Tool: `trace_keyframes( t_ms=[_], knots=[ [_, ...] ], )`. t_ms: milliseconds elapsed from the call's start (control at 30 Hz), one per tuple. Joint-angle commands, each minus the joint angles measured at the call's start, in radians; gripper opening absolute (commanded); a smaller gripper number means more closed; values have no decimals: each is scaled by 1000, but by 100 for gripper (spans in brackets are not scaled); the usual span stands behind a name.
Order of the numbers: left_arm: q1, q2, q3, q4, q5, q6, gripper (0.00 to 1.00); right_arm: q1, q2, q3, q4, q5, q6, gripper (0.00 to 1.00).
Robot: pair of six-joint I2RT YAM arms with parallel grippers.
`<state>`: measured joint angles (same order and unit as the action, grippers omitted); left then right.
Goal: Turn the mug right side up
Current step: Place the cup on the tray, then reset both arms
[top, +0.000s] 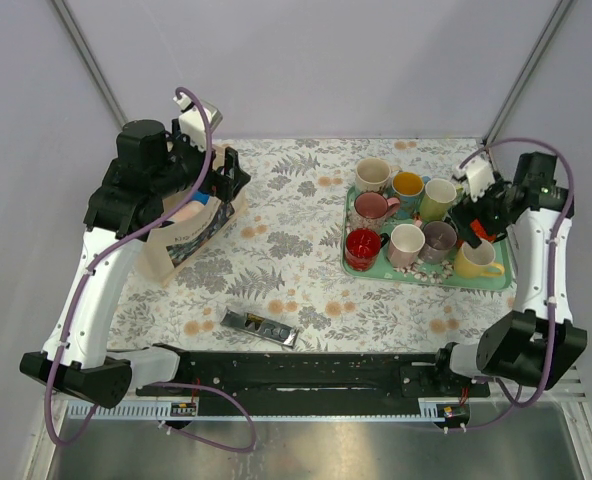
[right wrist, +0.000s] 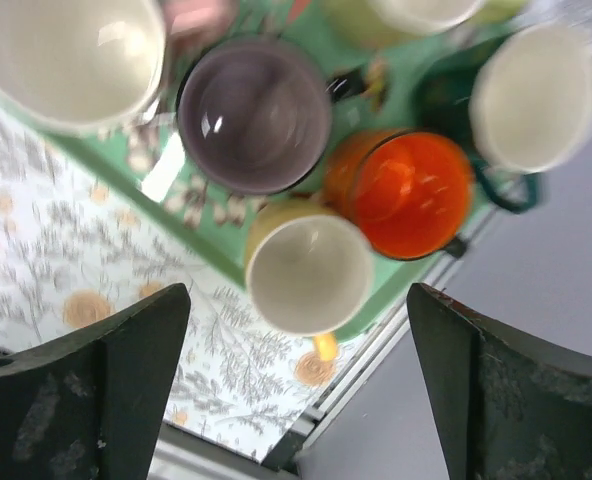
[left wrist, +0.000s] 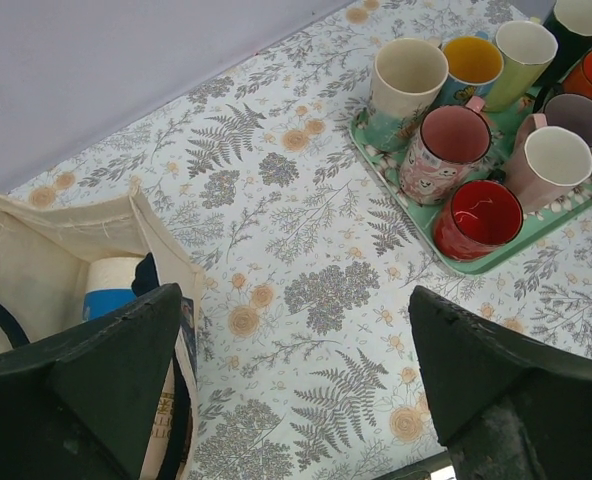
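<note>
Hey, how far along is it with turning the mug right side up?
Done, it seems: every mug visible on the tray stands mouth up, including the yellow mug under the right gripper. In hand: nothing; it and the left gripper are open and empty. Left: no upside-down mug shows, so probably just pulling the arms back.

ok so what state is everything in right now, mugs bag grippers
left gripper, open, empty
right gripper, open, empty, above the tray
yellow mug, upright, on the tray
orange mug, upright
purple mug, upright
red mug, upright
pink mug, upright
bag, standing, top open, things inside
tray, flat on the table, holding mugs
foil packet, lying flat on the table
</note>
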<state>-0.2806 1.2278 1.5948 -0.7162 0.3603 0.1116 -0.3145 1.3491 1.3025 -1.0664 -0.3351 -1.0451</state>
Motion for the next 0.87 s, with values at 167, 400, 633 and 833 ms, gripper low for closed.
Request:
trace_keyframes(
  t_ms=[167,400,633,833],
  knots=[
    [0,30,24,57,-188,-23,99,178,33,418,-10,-61,470,100],
    [-2,24,-13,76,-230,23,99,420,125,547,223,304,828,100],
    [-2,6,-53,123,-316,72,99,469,280,807,137,387,1028,100],
    [0,-16,-19,127,-383,59,99,469,337,977,118,306,1096,99]
  ],
)
